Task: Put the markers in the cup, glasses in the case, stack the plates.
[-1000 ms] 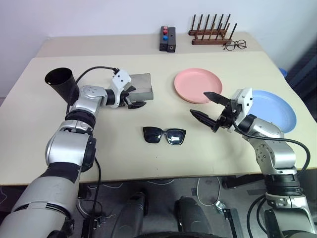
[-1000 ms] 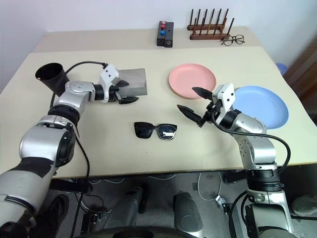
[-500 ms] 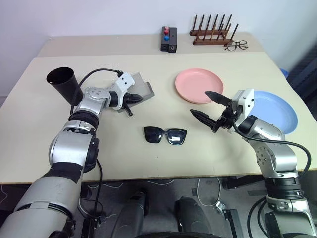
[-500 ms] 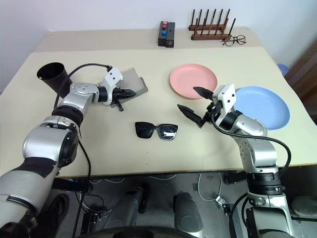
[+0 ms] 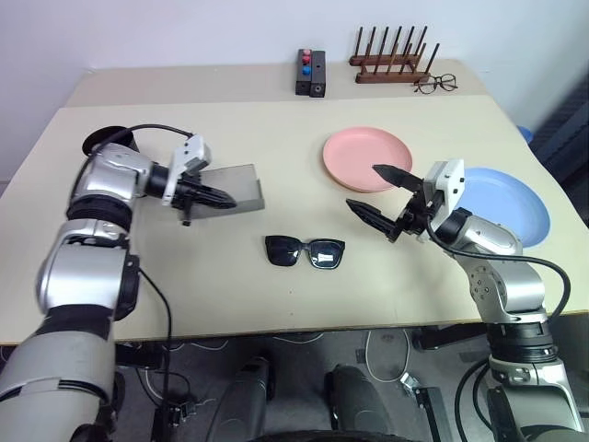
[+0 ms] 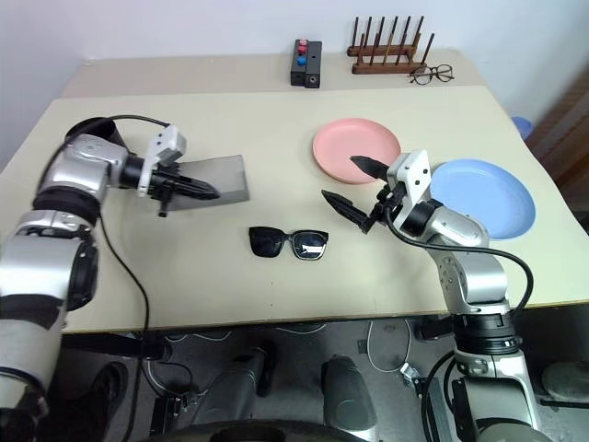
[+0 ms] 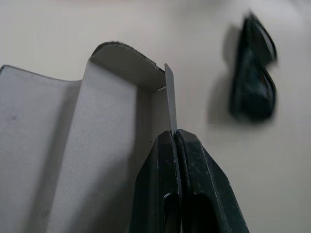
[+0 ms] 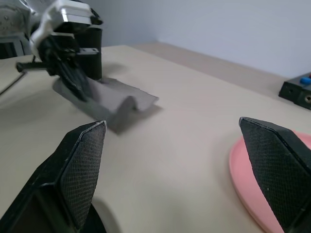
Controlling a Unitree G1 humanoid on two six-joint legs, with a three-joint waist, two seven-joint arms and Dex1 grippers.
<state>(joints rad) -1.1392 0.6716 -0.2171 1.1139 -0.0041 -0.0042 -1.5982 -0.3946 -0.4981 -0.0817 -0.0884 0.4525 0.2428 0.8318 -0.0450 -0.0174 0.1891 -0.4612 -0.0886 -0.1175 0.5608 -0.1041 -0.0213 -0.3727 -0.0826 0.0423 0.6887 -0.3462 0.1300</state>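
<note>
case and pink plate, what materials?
Case: looks like grey felt or textured faux leather over thin stiff board; matte, grainy inner face and a thin flap edge pinched by the left gripper. Pink plate: probably plastic; uniform salmon colour, smooth with a soft sheen, thin raised rim.

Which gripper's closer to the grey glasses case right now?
Left. The left gripper is shut on the edge of the grey glasses case. The right gripper hangs open well off to the case's side, near the pink plate.
</note>
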